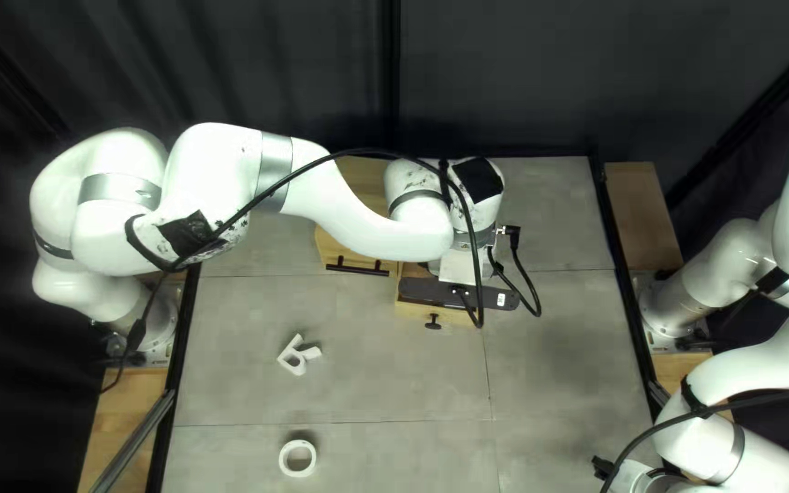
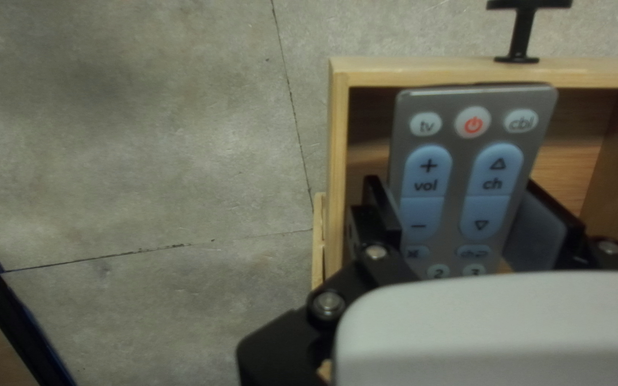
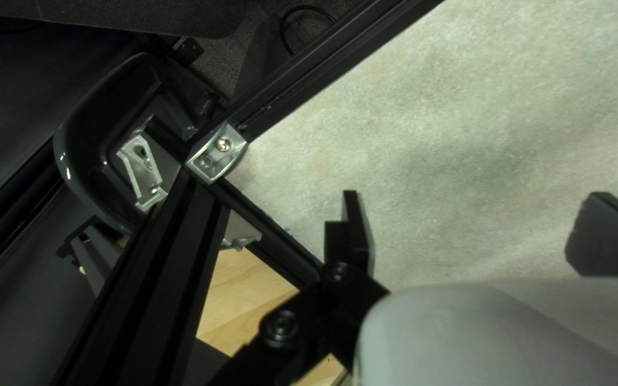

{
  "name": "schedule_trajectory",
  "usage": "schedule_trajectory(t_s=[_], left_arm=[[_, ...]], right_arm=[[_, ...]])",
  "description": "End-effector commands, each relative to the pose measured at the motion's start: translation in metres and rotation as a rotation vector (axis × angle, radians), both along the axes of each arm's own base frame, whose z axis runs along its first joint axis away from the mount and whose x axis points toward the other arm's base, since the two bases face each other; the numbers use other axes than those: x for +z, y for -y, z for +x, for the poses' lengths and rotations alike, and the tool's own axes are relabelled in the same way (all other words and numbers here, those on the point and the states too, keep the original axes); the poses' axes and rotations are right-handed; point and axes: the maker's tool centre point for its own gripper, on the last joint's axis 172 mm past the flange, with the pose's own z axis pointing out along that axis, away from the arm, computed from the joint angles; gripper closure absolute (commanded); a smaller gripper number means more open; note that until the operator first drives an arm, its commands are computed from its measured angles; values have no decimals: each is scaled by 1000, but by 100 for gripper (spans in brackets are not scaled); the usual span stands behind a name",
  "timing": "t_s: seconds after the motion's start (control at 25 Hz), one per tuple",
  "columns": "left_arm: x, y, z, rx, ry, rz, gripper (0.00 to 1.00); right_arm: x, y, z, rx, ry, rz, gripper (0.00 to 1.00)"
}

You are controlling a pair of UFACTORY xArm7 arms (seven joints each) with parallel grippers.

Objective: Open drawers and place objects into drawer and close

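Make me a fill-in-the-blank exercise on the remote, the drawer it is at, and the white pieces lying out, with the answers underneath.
1. The remote control is between the jaws of my ____ arm.
2. The power symbol on the remote control is colored ____.
3. The drawer beneath those jaws stands ____, not closed.
4. Of the white ring and the white letter, the ____ lies closer to the near edge of the table.

Missing words: left; red; open; ring
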Motion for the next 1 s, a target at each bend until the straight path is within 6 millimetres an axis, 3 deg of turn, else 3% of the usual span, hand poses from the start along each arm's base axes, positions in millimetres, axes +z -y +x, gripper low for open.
schedule_trajectory(t_s=[0.04, 0.08, 0.12, 0.16, 0.2, 0.24, 0.68, 0.84, 1.0], left_arm=[[0, -2, 1, -7, -2, 2, 100], [0, -2, 1, -8, -2, 2, 55], [2, -4, 0, -8, 1, 0, 24], [3, -4, 0, -7, 3, -1, 0], [3, -4, -1, -7, 5, -1, 7], [4, -4, -2, -7, 7, 2, 100], [39, 13, -6, -33, 21, 47, 100], [57, 30, -11, -35, 31, 58, 100], [58, 47, -20, -12, 31, 54, 100]], right_arm=[[0, 0, 0, 0, 0, 0, 0], [0, 0, 0, 0, 0, 0, 0], [0, 0, 0, 0, 0, 0, 0], [0, 0, 0, 0, 0, 0, 0], [0, 0, 0, 0, 0, 0, 0], [0, 0, 0, 0, 0, 0, 0], [0, 0, 0, 0, 0, 0, 0], [0, 0, 0, 0, 0, 0, 0], [0, 0, 0, 0, 0, 0, 0]])
